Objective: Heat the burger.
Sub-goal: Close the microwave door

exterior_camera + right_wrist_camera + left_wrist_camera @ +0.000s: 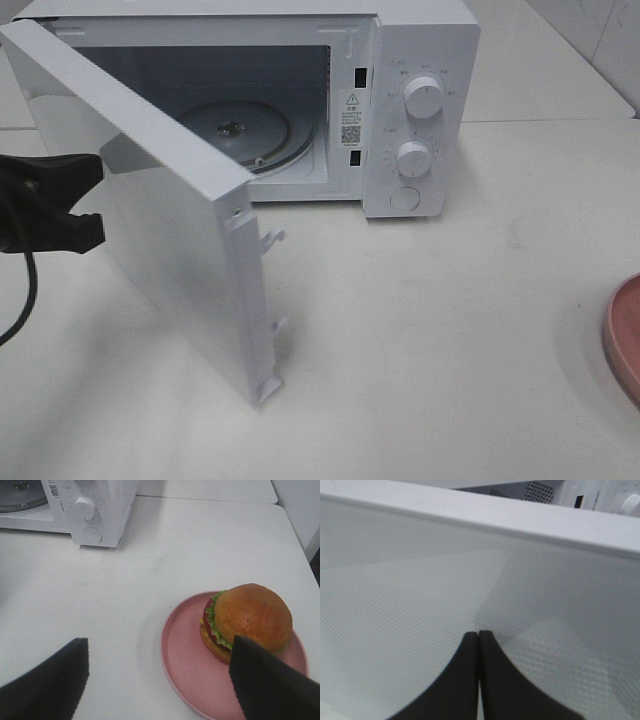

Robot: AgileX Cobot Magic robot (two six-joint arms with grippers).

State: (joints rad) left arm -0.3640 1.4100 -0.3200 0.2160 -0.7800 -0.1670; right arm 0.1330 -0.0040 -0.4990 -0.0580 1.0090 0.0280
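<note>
The burger, with a tan domed bun, green lettuce and red tomato, lies tilted on a pink plate in the right wrist view. My right gripper hovers open above the plate's near side, one dark finger over bare table and the other in front of the burger, touching nothing. The microwave stands open with a bare glass turntable. My left gripper is shut, its tips close against the outer face of the open door; in the high view it sits at the far left.
The microwave door swings out toward the front left, its latch hooks sticking out over the table. Two knobs and a button fill the control panel. The pink plate's edge shows at the high view's right border.
</note>
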